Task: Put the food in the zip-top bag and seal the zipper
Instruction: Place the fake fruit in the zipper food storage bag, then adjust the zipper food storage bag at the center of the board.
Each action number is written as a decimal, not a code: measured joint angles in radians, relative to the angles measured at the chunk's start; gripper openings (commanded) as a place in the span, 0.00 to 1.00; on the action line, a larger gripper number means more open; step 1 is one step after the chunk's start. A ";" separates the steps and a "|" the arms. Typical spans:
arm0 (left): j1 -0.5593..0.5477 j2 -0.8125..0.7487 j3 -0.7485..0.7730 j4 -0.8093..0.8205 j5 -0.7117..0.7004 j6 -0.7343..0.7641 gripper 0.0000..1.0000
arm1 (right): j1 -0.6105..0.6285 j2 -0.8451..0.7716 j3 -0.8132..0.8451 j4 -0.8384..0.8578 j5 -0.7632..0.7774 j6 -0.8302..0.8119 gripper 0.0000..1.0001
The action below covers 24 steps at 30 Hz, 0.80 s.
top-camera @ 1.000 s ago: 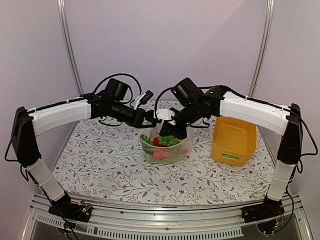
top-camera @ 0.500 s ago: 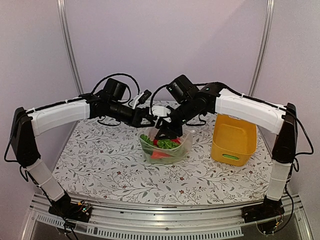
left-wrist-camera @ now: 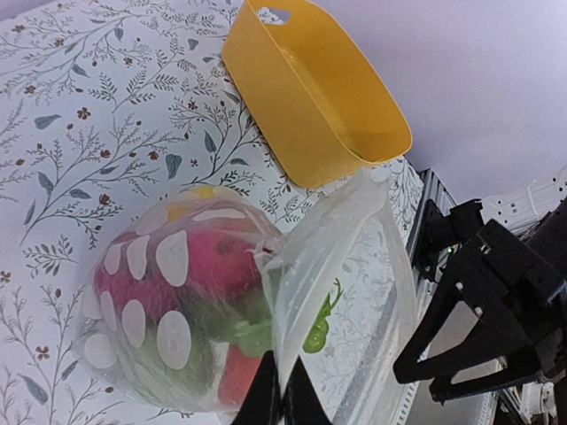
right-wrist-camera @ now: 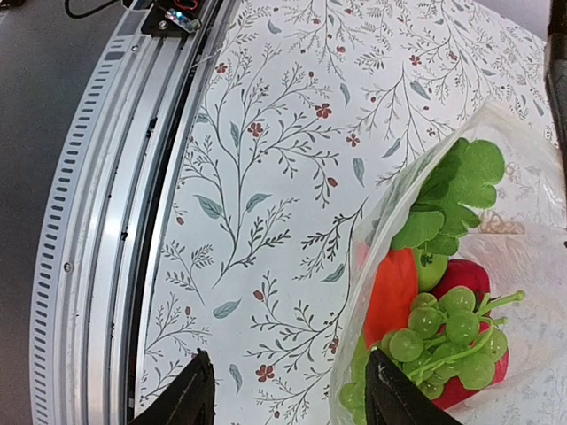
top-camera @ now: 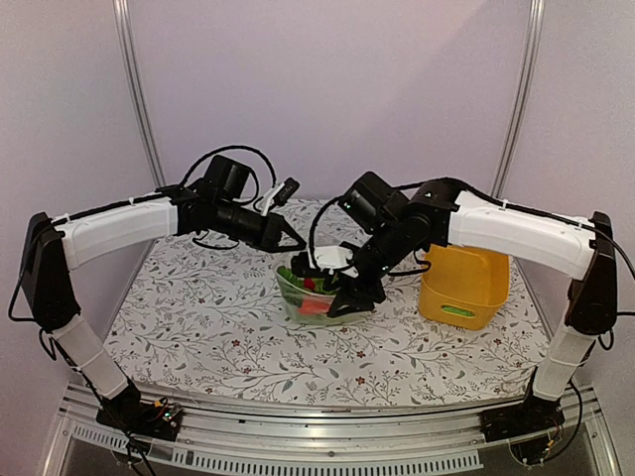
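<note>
The zip-top bag [top-camera: 316, 296], clear with white dots [left-wrist-camera: 168, 301], sits mid-table holding the food. Inside it I see green grapes [right-wrist-camera: 443, 332], the orange carrot [right-wrist-camera: 390, 297] with its leafy top [right-wrist-camera: 452, 190], a red fruit [right-wrist-camera: 465, 274] and a green apple [right-wrist-camera: 431, 266]. My left gripper [top-camera: 294, 241] [left-wrist-camera: 282, 400] is shut, pinching the clear film at the bag's mouth edge and holding it up. My right gripper [top-camera: 349, 294] [right-wrist-camera: 288, 390] is open at the bag's near-right side; one finger [right-wrist-camera: 394, 394] is against the bag's wall, the other [right-wrist-camera: 182, 398] over bare table. The zipper strip [right-wrist-camera: 381, 235] runs along the bag's edge; I cannot tell whether it is pressed together.
The yellow bin [top-camera: 464, 278] [left-wrist-camera: 310, 88] stands just right of the bag, a green piece lying in it. The floral tablecloth [right-wrist-camera: 266, 177] ends at the metal rail [right-wrist-camera: 115, 204] along the near edge. Both forearms reach in from opposite sides.
My right gripper has let go of the bag's mouth, opened, and moved to the bag's near-right side. The left gripper has kept its pinch and barely moved.
</note>
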 measured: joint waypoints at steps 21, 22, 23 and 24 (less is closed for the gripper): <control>-0.025 -0.036 0.106 -0.286 -0.233 0.077 0.01 | 0.007 0.022 0.019 0.093 0.119 0.052 0.00; -0.031 -0.035 0.124 -0.299 -0.237 0.079 0.00 | 0.007 0.022 0.019 0.098 0.121 0.053 0.00; -0.040 -0.034 0.144 -0.308 -0.239 0.082 0.00 | 0.007 0.022 0.020 0.102 0.123 0.056 0.00; -0.053 -0.034 0.164 -0.312 -0.242 0.085 0.00 | 0.007 0.022 0.022 0.104 0.126 0.059 0.01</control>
